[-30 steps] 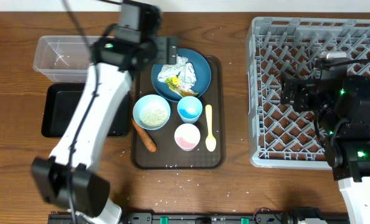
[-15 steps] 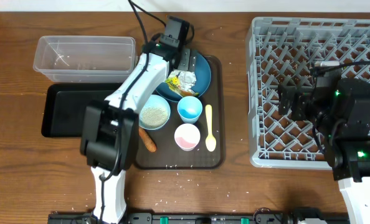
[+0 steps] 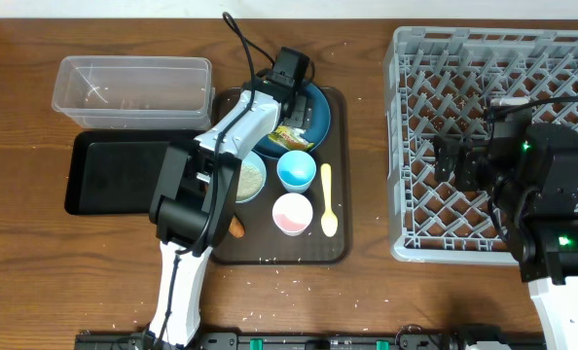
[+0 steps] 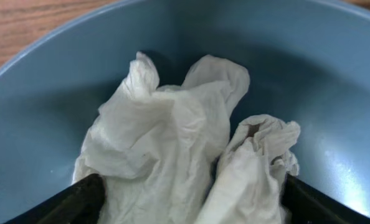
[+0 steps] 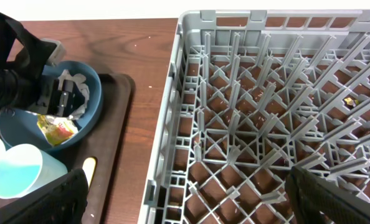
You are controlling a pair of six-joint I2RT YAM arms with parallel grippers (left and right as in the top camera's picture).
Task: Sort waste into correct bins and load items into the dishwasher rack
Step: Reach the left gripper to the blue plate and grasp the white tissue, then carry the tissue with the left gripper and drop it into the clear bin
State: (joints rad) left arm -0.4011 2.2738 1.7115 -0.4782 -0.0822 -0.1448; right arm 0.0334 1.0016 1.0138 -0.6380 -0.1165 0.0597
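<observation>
The crumpled white tissue (image 4: 166, 143) lies on the dark blue plate (image 4: 42, 118). My left gripper (image 4: 191, 193) is open, low over the plate, with one finger on each side of the tissue. In the overhead view the left gripper (image 3: 287, 97) hides most of the plate (image 3: 318, 109); a yellow-green scrap (image 3: 291, 136) shows beside it. The light blue bowl (image 3: 251, 177) holds rice. A light blue cup (image 3: 296, 169), pink cup (image 3: 292, 213), yellow spoon (image 3: 327, 199) and carrot stick (image 3: 236, 227) lie on the tray. My right gripper (image 5: 185, 205) is open and empty over the grey rack (image 3: 493, 136).
The clear tub (image 3: 133, 90) stands at the back left, with the black tray (image 3: 104, 173) in front of it. The plate, bowl and cups sit on a dark brown serving tray (image 3: 340, 233). Rice grains lie scattered on the table near the front edge.
My left gripper has moved right from beside the clear tub to the blue plate and come down around the tissue. The right arm has barely moved.
</observation>
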